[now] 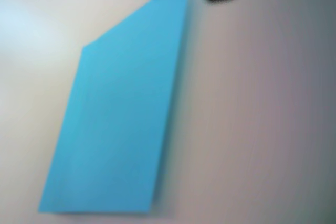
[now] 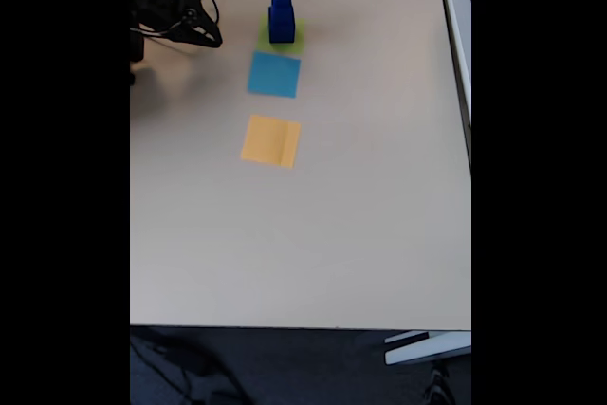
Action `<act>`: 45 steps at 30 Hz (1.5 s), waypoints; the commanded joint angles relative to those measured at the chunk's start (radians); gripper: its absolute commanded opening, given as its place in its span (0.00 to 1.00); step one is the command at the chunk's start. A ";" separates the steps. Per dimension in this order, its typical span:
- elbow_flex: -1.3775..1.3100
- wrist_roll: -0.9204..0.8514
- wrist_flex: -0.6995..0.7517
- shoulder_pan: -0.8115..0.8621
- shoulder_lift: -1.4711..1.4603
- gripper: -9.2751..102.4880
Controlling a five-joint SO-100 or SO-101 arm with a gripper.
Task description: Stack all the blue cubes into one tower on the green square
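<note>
The blue cubes point(image 2: 281, 14) already stand as one stepped tower on the green square point(image 2: 281, 44), largest at the bottom, near the far edge of the bench point(image 2: 360, 234). The claw point(image 2: 211, 38) hangs off to the tower's left in the fixed view, well apart from it; whether its jaws are apart or together I cannot tell, though nothing looks held. The risk I'd judge now is a careless sweep of the arm toward the stack, toppling it. Just beside the green square lies a light-blue square point(image 2: 274, 75), then an orange square point(image 2: 271, 140); neither blocks anything
</note>
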 commanded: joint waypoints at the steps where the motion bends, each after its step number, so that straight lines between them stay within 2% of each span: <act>1: 0.006 0.003 0.003 -0.003 0.025 0.08; 45: 0.006 0.008 0.003 -0.003 0.025 0.08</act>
